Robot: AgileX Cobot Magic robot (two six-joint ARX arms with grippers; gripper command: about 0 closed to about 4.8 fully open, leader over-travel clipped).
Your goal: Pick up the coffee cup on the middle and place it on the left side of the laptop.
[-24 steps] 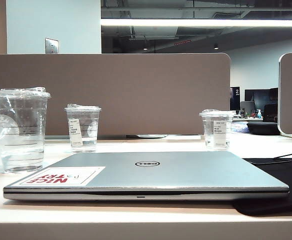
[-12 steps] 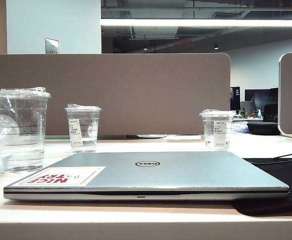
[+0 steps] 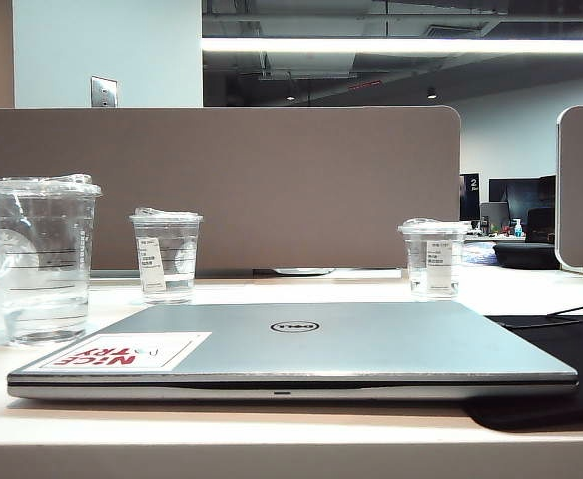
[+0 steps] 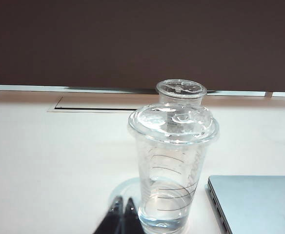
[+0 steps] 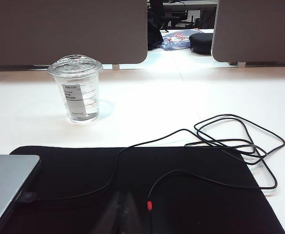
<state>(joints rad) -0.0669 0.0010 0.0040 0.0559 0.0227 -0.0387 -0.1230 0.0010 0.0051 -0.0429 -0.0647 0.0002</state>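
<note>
White desk (image 3: 531,289) before a grey partition (image 3: 272,180). Left gripper (image 4: 123,204), closed and empty, lower centre beside the coffee cup (image 4: 172,165), which stands left of the laptop (image 3: 291,349). Right gripper (image 5: 124,202), seemingly closed, over a black mat (image 5: 84,180).

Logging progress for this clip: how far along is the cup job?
Looks finished: the coffee cup stands upright on the table beside the laptop, on its left. Nothing is in hand: the left gripper is shut near the cup, the right gripper shut over the black mat. Nothing visibly remains.
</note>
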